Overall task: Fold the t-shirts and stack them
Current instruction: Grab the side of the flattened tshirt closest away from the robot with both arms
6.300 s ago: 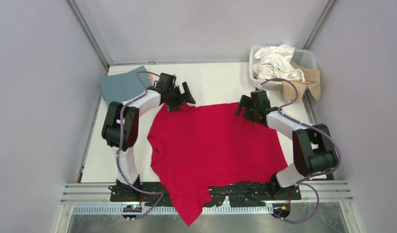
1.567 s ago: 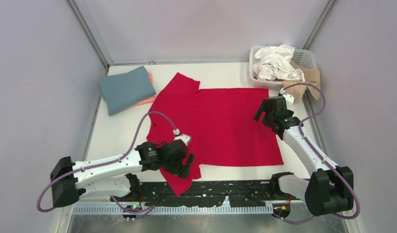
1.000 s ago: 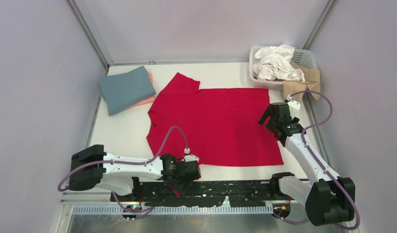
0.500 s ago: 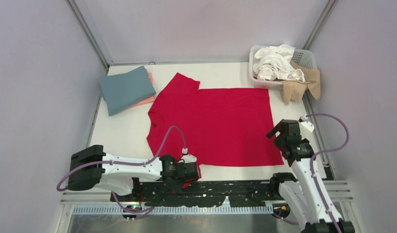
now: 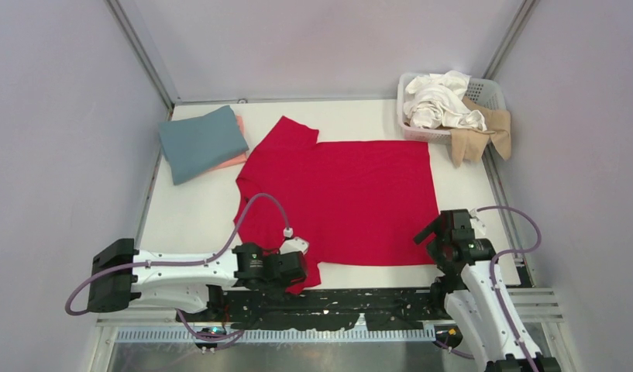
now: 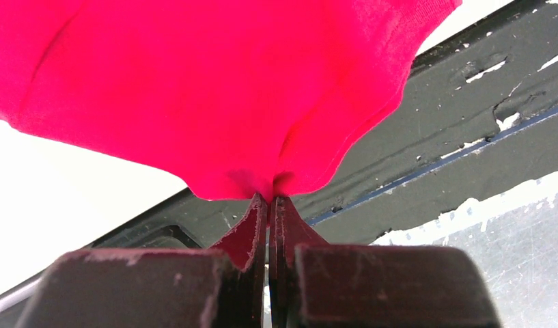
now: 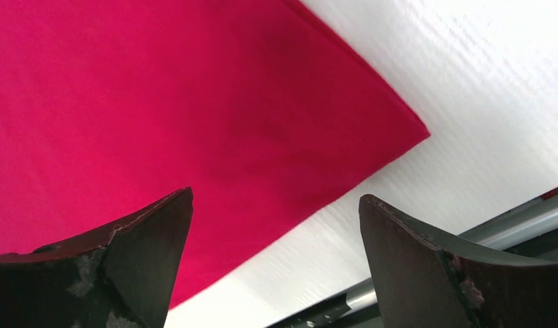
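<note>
Top external shot, going left to right: a teal t-shirt sits folded at the far left corner of the table, on top of a salmon pink one. Red t-shirt is spread flat mid-table. Left gripper is clamped tight on its near sleeve, right at the table's front edge. Right gripper hangs over the near right hem corner, fingers spread wide, holding nothing. Far right, the white basket has white t-shirts piled in and a tan one draped over its side
</note>
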You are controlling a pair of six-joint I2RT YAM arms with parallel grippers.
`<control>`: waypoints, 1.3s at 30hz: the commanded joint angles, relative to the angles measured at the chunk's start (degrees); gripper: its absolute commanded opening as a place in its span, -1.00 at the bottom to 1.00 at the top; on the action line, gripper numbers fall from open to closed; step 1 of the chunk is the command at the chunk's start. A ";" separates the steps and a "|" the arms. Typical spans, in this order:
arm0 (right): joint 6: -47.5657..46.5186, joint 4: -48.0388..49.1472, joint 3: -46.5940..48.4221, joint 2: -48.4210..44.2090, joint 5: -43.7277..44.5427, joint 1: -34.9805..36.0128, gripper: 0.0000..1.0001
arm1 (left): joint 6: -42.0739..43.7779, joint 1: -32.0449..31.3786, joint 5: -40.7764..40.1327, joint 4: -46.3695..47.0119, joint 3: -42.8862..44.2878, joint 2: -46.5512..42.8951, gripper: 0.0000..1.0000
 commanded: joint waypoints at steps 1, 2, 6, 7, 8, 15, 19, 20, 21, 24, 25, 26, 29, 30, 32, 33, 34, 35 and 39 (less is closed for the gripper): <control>0.88 2.05 -1.31 5.45 -4.98 -0.18 0.94 | 3.85 2.01 -0.45 0.80 0.89 -1.38 -1.00; 1.17 2.01 -1.27 5.77 -4.93 -0.22 0.94 | 4.38 2.39 -0.42 0.74 1.02 -1.36 -1.00; 1.87 1.25 -0.87 4.93 -4.32 -0.23 0.95 | 6.24 4.64 0.41 0.28 1.62 -1.41 -1.00; 1.86 1.45 -0.98 4.42 -3.89 -0.20 0.95 | 6.65 5.09 0.61 0.54 1.57 -1.53 -1.00; 2.28 1.71 -1.19 4.21 -3.55 -0.18 0.95 | 7.08 5.58 0.75 0.91 1.52 -1.60 -1.00; 3.90 6.41 -3.25 5.77 0.12 -0.20 0.98 | 8.92 9.05 2.31 1.78 1.43 -2.58 -1.00; 4.03 8.48 -4.76 6.30 1.04 -0.19 0.92 | 9.60 10.84 2.83 2.10 1.95 -2.99 -1.00; 4.04 8.70 -4.70 6.43 1.74 -0.22 0.90 | 9.73 11.18 2.90 2.21 1.92 -2.96 -1.00; 3.96 8.86 -4.63 6.44 2.25 -0.28 0.87 | 9.88 11.67 3.11 2.36 1.89 -2.90 -1.00; 3.48 9.76 -4.27 5.92 4.36 -0.28 0.74 | 10.13 12.88 3.61 2.38 2.08 -1.87 -1.00; 3.27 9.78 -4.24 5.92 4.66 -0.27 0.62 | 10.15 13.03 3.82 2.58 2.12 -1.54 -1.00; 3.14 9.97 -4.29 6.01 5.04 -0.35 0.55 | 10.21 13.25 4.11 2.83 2.09 -1.27 -1.00; 2.28 10.12 -4.21 6.64 4.86 -0.45 0.15 | 10.25 13.69 4.78 3.09 2.46 -0.78 -1.00; 1.83 10.10 -4.10 6.87 4.73 -0.49 0.08 | 10.31 13.76 4.81 2.97 2.60 -0.73 -1.00; 1.27 10.10 -3.92 6.77 4.64 -0.45 -0.06 | 10.35 14.16 4.54 2.69 2.72 -0.78 -1.00; 1.17 10.08 -3.89 6.57 4.64 -0.48 -0.14 | 10.47 14.40 4.53 2.47 2.82 -0.90 -1.00; 0.85 9.96 -3.76 6.47 4.58 -0.46 -0.17 | 10.48 14.62 4.44 2.19 3.01 -1.00 -1.00; 0.74 9.88 -3.63 6.37 4.64 -0.47 -0.23 | 10.44 14.86 4.42 1.89 3.10 -1.19 -1.00; -0.83 9.60 -2.81 6.65 5.22 -0.52 -0.77 | 10.90 15.79 4.49 1.72 3.68 -2.37 -1.00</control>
